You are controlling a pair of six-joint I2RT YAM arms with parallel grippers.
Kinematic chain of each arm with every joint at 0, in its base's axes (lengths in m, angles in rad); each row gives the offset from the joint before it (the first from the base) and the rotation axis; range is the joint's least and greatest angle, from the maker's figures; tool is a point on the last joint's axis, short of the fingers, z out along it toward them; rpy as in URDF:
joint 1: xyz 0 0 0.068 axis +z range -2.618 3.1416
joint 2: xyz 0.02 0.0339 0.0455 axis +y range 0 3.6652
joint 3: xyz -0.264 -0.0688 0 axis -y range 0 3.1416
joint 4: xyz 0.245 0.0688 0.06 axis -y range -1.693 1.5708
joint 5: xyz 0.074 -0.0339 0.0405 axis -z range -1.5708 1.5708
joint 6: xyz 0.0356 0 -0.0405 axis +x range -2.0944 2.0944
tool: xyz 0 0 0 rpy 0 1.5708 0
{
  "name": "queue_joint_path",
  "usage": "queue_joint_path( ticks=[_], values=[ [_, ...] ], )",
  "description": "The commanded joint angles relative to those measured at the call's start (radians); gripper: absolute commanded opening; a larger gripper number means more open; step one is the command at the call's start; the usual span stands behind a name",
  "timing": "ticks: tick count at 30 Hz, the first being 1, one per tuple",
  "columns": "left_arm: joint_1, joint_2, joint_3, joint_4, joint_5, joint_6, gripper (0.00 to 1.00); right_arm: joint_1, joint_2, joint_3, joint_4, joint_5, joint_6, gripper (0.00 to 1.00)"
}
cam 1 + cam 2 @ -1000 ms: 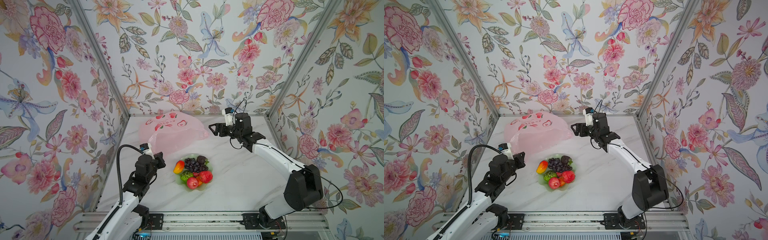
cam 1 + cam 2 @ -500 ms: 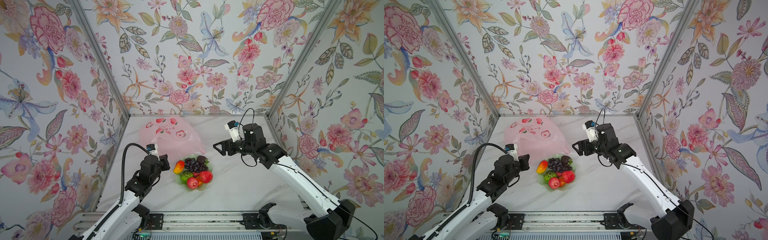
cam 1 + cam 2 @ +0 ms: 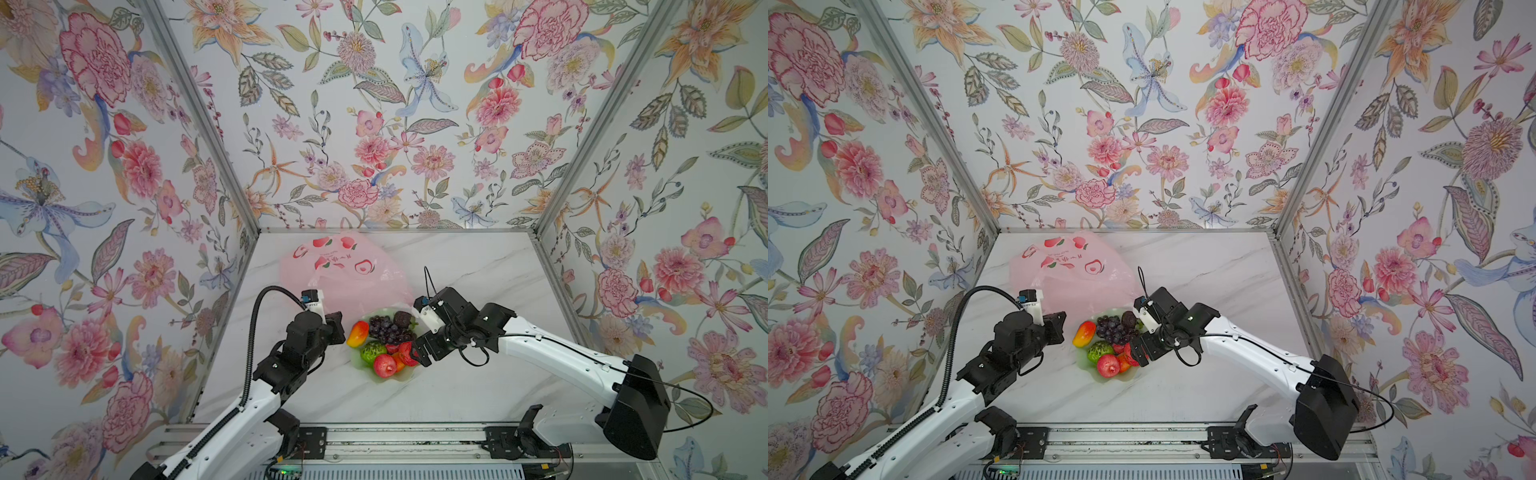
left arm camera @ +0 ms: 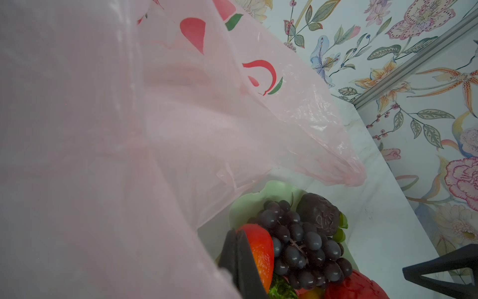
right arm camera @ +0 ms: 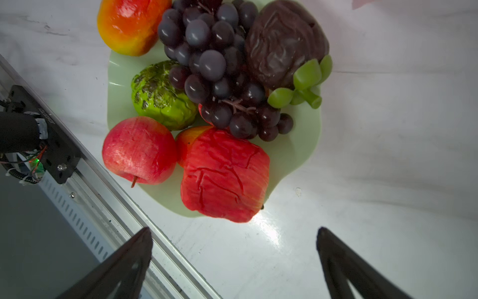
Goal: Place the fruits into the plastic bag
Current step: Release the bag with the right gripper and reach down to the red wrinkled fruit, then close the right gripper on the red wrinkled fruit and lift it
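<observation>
Left wrist view was mostly filled by the plastic bag (image 4: 181,124), its thin pink film hanging close across the lens. The left gripper (image 4: 236,235) had its jaws pressed together and appeared to pinch the bag's near edge, probably to keep the mouth lifted and turned toward the fruit.

In both top views the bag sprawled from the back-left corner of the table (image 3: 457,390) toward its middle, with its loose edge reaching the rim of the pale green plate (image 5: 292,155). All the fruits (image 3: 384,340) sat piled on that plate, none in the bag:
- a mango (image 3: 358,333) hung over the left rim
- a grape bunch (image 3: 386,328) and a dark maroon fruit (image 3: 402,319) lay on the back side
- a bumpy green fruit (image 3: 371,352) and a small red apple (image 3: 384,365) lay on the front side

A larger red apple (image 5: 225,176) lay at the right rim. The right gripper (image 5: 232,240) hovered just beside it, jaws spread wide and empty, likely lining up on that apple as the nearest, least crowded pick.
</observation>
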Motion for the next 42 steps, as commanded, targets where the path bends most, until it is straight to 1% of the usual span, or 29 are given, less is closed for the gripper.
queue_joint_path(
  ticks=[1,5,14,22,32,37,42],
  values=[
    [-0.012,0.006,0.021,0.000,0.000,0.014,0.00,0.011,0.034,0.015,0.010,0.029,0.027,0.98],
    [-0.011,0.009,0.023,0.009,0.006,0.015,0.00,0.012,0.058,0.010,0.052,0.021,0.055,0.95],
    [-0.012,0.020,0.024,0.007,0.011,0.029,0.00,0.017,0.122,0.011,0.119,-0.026,0.085,0.85],
    [-0.014,0.018,0.022,0.011,0.011,0.028,0.00,0.035,0.146,0.011,0.127,-0.038,0.098,0.76],
    [-0.012,0.029,0.017,0.027,0.019,0.015,0.00,0.043,0.141,-0.002,0.129,-0.020,0.110,0.74],
    [-0.013,0.025,0.016,0.028,0.025,0.008,0.00,0.043,0.139,-0.008,0.137,-0.017,0.110,0.64],
    [-0.013,0.021,0.018,0.023,0.028,0.007,0.00,0.043,0.097,-0.009,0.147,-0.002,0.115,0.58]
  ],
)
